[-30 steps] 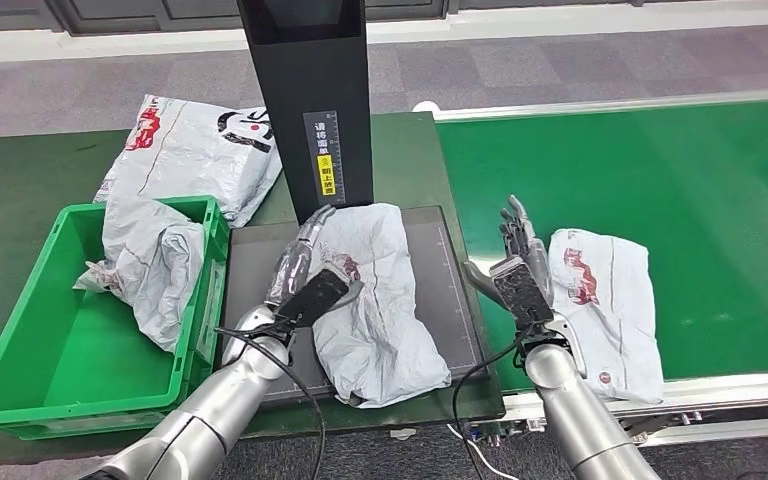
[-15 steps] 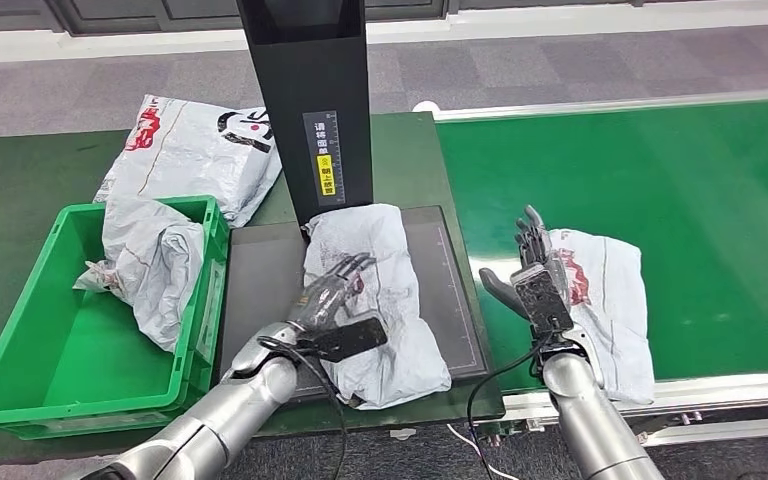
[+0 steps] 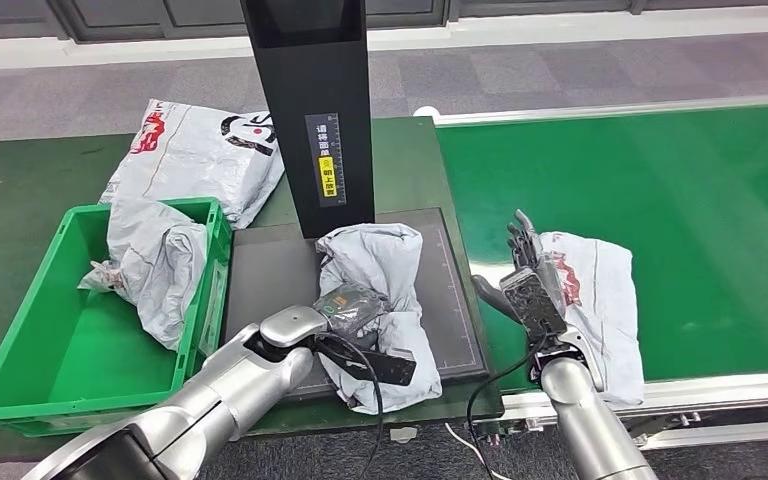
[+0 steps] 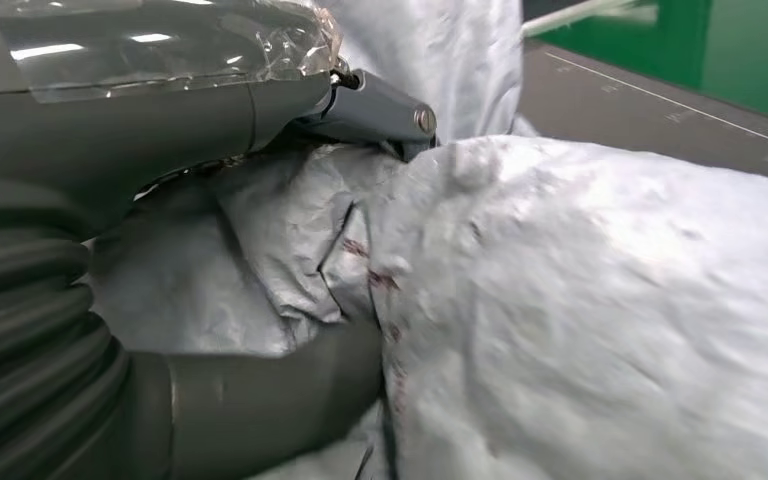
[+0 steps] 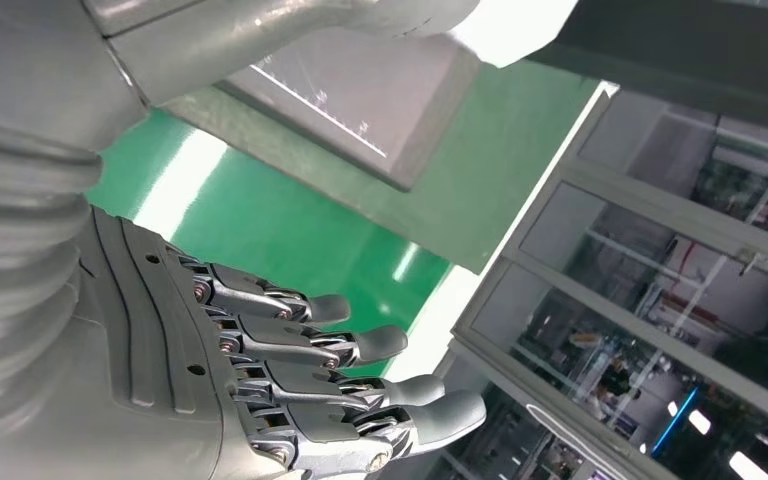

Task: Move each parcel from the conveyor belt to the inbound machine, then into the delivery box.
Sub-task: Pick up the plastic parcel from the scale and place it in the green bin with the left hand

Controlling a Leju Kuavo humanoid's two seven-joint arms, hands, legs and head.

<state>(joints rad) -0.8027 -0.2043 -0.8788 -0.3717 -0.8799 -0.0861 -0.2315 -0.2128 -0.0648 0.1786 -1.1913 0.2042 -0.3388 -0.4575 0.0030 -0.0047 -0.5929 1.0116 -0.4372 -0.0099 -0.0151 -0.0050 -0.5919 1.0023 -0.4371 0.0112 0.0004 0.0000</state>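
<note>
On the inbound machine's dark plate (image 3: 260, 270) lies a crumpled grey parcel (image 3: 385, 270) — bunched and creased, gripped by the left hand (image 3: 348, 305) — while the right hand (image 3: 526, 285) hangs spread, holding nothing.

Bright, even overhead light; soft shadows; glare on the wrist cover's plastic film (image 4: 160, 45); close parcel (image 4: 600, 320) slightly blurred.

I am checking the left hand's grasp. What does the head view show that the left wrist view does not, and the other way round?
Head view alone: the green plastic delivery box, the black upright inbound machine, the right hand open beside the white parcel on the green conveyor belt. Left wrist view alone: the thick grey thumb pressed into bunched plastic. Both: the left hand gripping the crumpled grey plastic parcel on the machine's dark plate.
</note>
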